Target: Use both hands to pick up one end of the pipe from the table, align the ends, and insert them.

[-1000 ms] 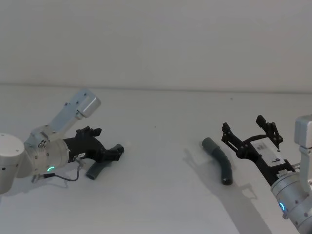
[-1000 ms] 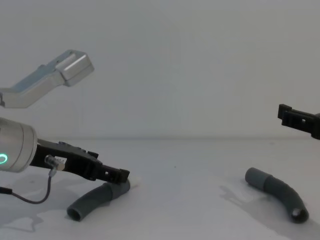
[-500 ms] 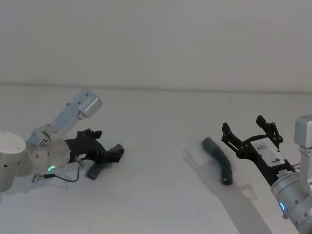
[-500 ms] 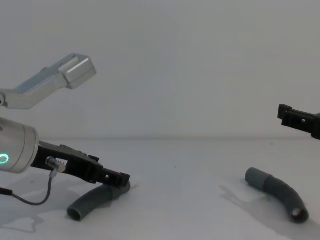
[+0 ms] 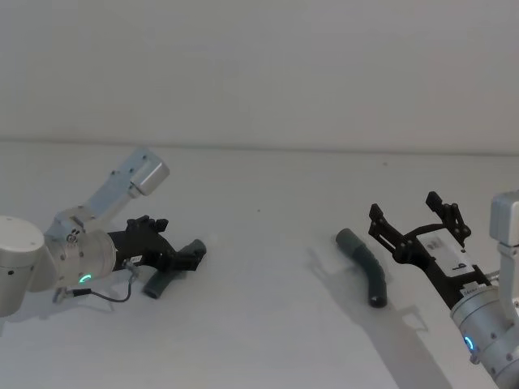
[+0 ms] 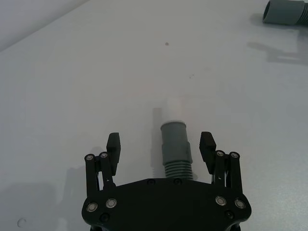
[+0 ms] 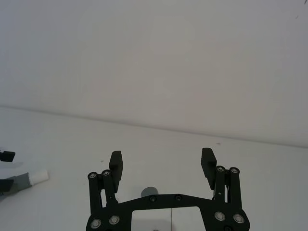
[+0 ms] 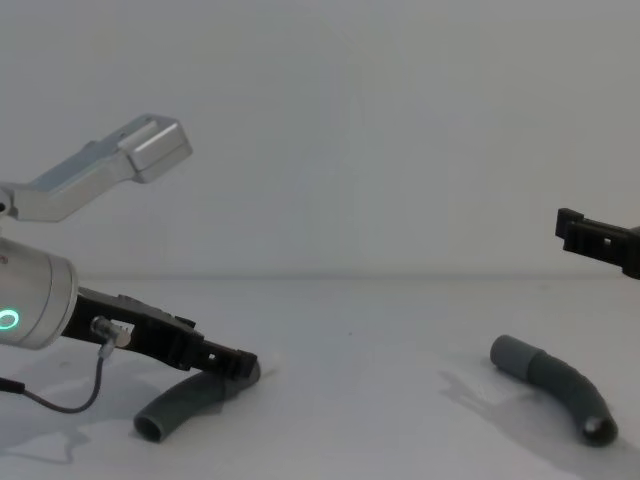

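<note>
A white table (image 5: 268,227) spans the scene. At its left, the left gripper (image 5: 193,254) sits low over one curved, dark grey ribbed hose piece (image 8: 190,400). Its fingers are spread apart on either side of the smooth grey cuff (image 6: 174,139), with a gap on each side. At the right, the right gripper (image 5: 405,208) hovers with fingers released, just beside the second hose piece (image 5: 369,267), which lies flat. The first cuff ends in a white tip (image 6: 173,108).
</note>
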Tool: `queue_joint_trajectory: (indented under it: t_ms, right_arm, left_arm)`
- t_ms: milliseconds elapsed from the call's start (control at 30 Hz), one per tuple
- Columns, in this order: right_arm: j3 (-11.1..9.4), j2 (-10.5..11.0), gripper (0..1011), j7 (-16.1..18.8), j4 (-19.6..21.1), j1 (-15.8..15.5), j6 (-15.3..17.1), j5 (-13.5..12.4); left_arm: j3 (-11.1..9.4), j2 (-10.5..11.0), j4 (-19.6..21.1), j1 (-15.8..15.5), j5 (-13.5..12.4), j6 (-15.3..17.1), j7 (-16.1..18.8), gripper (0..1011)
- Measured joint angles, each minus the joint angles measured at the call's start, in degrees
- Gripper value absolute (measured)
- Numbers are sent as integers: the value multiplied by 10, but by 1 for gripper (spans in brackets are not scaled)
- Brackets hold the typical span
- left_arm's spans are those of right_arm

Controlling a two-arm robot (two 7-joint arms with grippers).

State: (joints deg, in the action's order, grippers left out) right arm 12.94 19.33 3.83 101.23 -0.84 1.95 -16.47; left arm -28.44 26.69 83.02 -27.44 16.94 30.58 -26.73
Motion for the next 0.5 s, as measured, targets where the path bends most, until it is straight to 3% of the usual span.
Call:
queue_joint_trajectory:
  t_ms: [500]
  right_arm:
    - [0,0,1001,0,0,0,0,0]
  left_arm:
    - [-1,-5,-16,-7,-3,4,-2,1002]
